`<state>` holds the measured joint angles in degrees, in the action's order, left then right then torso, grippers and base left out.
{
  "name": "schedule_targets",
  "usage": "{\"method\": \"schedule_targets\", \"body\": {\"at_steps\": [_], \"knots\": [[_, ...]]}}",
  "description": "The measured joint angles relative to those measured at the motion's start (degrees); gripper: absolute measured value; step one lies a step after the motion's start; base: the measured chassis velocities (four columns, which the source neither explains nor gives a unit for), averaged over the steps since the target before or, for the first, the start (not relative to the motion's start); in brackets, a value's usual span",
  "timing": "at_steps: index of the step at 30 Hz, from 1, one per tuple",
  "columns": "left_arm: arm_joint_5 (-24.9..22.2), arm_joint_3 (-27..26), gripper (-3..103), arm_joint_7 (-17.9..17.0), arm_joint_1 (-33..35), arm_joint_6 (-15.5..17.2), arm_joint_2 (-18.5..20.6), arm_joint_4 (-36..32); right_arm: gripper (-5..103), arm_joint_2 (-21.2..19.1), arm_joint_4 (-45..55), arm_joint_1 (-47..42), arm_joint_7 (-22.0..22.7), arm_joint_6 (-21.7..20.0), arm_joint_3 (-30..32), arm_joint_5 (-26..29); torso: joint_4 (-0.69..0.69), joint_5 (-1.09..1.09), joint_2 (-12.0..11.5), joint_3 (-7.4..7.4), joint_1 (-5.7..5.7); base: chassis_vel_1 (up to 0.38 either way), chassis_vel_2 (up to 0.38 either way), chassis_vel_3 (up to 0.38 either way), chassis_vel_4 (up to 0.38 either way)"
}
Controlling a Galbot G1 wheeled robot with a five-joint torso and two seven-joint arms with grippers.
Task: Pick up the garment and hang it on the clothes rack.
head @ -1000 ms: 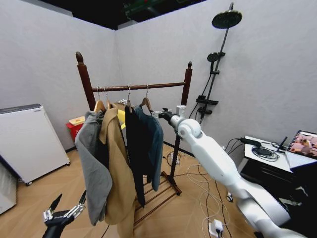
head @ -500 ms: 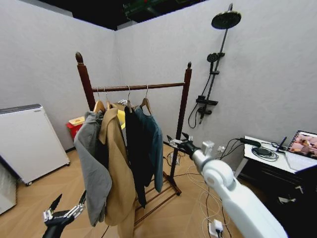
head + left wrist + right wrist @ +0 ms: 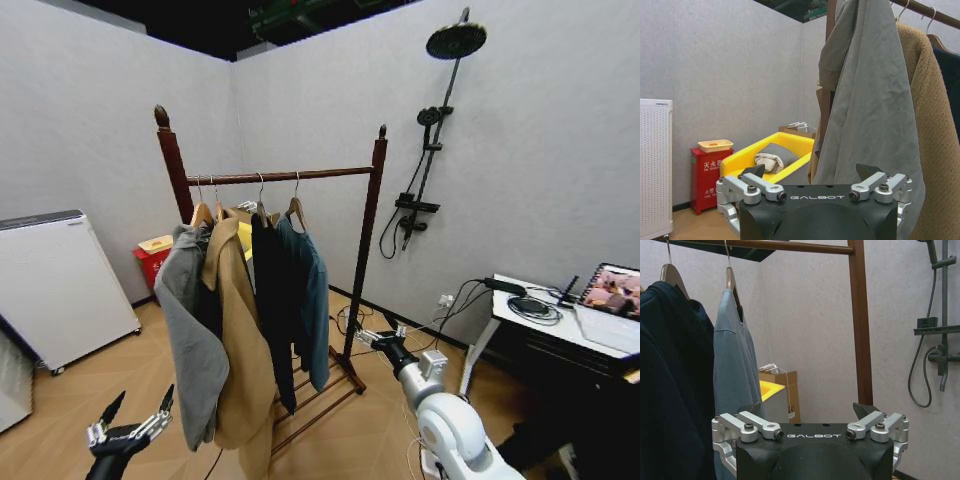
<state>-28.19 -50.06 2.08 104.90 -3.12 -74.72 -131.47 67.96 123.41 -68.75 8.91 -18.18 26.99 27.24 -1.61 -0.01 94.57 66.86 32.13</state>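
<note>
The teal garment (image 3: pixel 310 285) hangs on a wooden hanger at the right end of the clothes rack's top bar (image 3: pixel 290 175), beside a black coat (image 3: pixel 268 300). My right gripper (image 3: pixel 373 336) is open and holds nothing. It sits low, to the right of the rack's right post (image 3: pixel 367 250), apart from the garment. In the right wrist view the garment (image 3: pixel 732 365) and the post (image 3: pixel 860 320) lie beyond the open gripper (image 3: pixel 807 410). My left gripper (image 3: pixel 142 400) stays open low at the left, near the grey jacket (image 3: pixel 870 100).
A grey jacket (image 3: pixel 190 320) and a tan coat (image 3: pixel 238 330) hang left of the black coat. A white appliance (image 3: pixel 55 285) and a red box (image 3: pixel 152 255) stand at the left wall. A shower fitting (image 3: pixel 430 130), a desk (image 3: pixel 560 320) and floor cables (image 3: pixel 400 360) are on the right.
My right arm has pulled back from beside the garment's hanger and dropped low to the right of the rack. The garment stays hanging on the bar. The left arm has not moved.
</note>
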Motion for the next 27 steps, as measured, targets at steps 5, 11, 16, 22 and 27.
{"method": "schedule_targets", "body": {"at_steps": [5, 11, 16, 22, 27], "knots": [[0.0, 0.0, 100, 0.0, 0.0, 0.0, 0.0, 0.0, 100, 1.1, -0.2, 0.1, 0.5, 0.4, 0.0, -0.8, 0.00, 0.00, 0.0, 0.00, 0.01, 0.000, 0.000, 0.000, 0.000], [0.0, 0.0, 100, 0.0, 0.0, 0.0, 0.0, 0.0, 100, 1.5, -0.5, 0.4, 0.9, 0.5, -0.1, -1.8, 0.00, 0.00, 0.0, 0.00, 0.01, 0.000, 0.000, 0.000, 0.000], [0.0, 0.0, 100, 0.0, 0.0, 0.0, 0.0, 0.0, 100, 1.3, -0.9, 0.2, 0.6, 0.9, -0.3, -3.3, 0.00, 0.00, 0.0, 0.00, 0.01, 0.000, 0.000, 0.000, 0.000], [0.0, 0.0, 100, 0.0, 0.0, 0.0, 0.0, 0.0, 100, 1.5, -0.7, -0.4, 0.2, 1.1, -0.5, -4.1, 0.00, 0.01, 0.0, 0.00, 0.01, 0.000, 0.000, 0.000, 0.000], [0.0, 0.0, 100, 0.0, 0.0, 0.0, 0.0, 0.0, 100, 1.3, -0.5, -0.2, 0.3, 1.1, -0.6, -4.0, 0.00, 0.01, 0.0, 0.00, 0.01, 0.000, 0.000, 0.000, 0.000]]}}
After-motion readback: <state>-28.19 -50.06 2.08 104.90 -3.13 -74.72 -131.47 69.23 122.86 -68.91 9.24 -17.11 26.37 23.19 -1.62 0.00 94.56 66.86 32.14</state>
